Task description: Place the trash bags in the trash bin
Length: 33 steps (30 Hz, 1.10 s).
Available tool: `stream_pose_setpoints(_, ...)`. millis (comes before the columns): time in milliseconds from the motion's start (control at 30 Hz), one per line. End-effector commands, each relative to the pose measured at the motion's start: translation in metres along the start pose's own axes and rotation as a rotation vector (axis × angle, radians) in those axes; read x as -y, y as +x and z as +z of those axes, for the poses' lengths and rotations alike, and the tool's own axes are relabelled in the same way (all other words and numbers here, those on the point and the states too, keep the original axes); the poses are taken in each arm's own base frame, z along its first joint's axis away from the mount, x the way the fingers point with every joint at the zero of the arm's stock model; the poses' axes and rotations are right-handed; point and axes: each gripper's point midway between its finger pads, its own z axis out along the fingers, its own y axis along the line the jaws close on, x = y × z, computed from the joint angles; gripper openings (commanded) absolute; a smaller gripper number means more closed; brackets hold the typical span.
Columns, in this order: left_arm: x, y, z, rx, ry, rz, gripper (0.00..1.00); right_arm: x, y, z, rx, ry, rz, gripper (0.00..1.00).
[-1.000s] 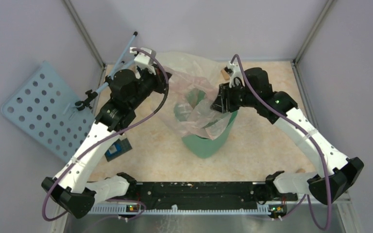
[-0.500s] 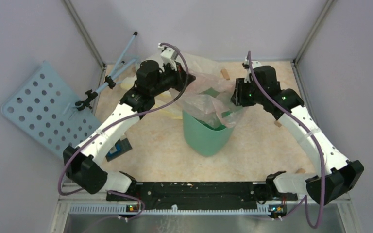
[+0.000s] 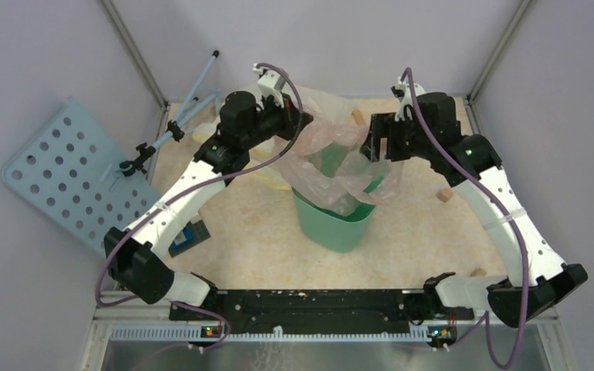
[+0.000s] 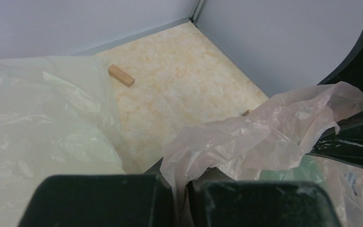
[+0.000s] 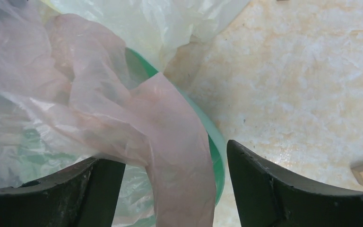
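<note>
The mint-green trash bin (image 3: 334,226) stands upright mid-table. The pale-pink trash bag (image 3: 331,158) lies crumpled over its mouth, and part of it hangs down inside. My left gripper (image 3: 300,128) is at the bin's back left, shut on a pinch of the pink bag (image 4: 264,137), which runs down between its fingers (image 4: 99,201). My right gripper (image 3: 377,147) hovers over the bin's back right rim (image 5: 216,149). It is open, and a loose strip of the bag (image 5: 179,156) hangs in the gap without touching its fingers (image 5: 274,189).
A larger pale-yellow bag (image 3: 319,100) lies behind the bin, also in the left wrist view (image 4: 38,123). Small wooden blocks (image 3: 358,117) (image 3: 445,195) (image 3: 477,272) are scattered on the table. A blue perforated board (image 3: 62,178) and a rod stand (image 3: 178,124) are at the left.
The bin went from tilted to upright. My left gripper carried the bag's edge rightward over the bin. My right gripper opened, let go of the bag and drew back.
</note>
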Motion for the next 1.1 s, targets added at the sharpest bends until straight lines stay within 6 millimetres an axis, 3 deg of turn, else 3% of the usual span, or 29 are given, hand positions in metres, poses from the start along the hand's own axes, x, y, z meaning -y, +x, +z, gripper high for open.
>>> stream_pose_setpoints(0, 0.014, -0.045, -0.02, 0.119, 0.002, 0.056, 0.0, -0.009, -0.011, -0.033, 0.026, -0.031, 0.001, 0.79)
stream_pose_setpoints(367, 0.012, -0.049, -0.03, 0.13, -0.032, 0.083, 0.0, 0.001, 0.018, -0.092, 0.039, 0.009, 0.042, 0.85)
stream_pose_setpoints(567, 0.011, -0.049, -0.037, 0.131, -0.043, 0.088, 0.0, 0.009, 0.053, -0.09, -0.021, 0.017, 0.063, 0.84)
stream_pose_setpoints(700, 0.016, -0.051, -0.042, 0.135, -0.033, 0.087, 0.0, 0.01, 0.062, -0.084, -0.012, 0.011, 0.09, 0.71)
stream_pose_setpoints(867, 0.02, -0.055, -0.052, 0.142, -0.031, 0.09, 0.07, -0.003, 0.051, -0.082, 0.061, -0.059, 0.129, 0.52)
stream_pose_setpoints(1000, 0.02, -0.058, -0.062, 0.145, -0.054, 0.1, 0.28, -0.012, 0.043, -0.085, 0.099, -0.111, 0.152, 0.1)
stream_pose_setpoints(1067, 0.017, -0.058, -0.068, 0.142, -0.075, 0.116, 0.35, -0.013, 0.042, -0.088, 0.105, -0.111, 0.157, 0.0)
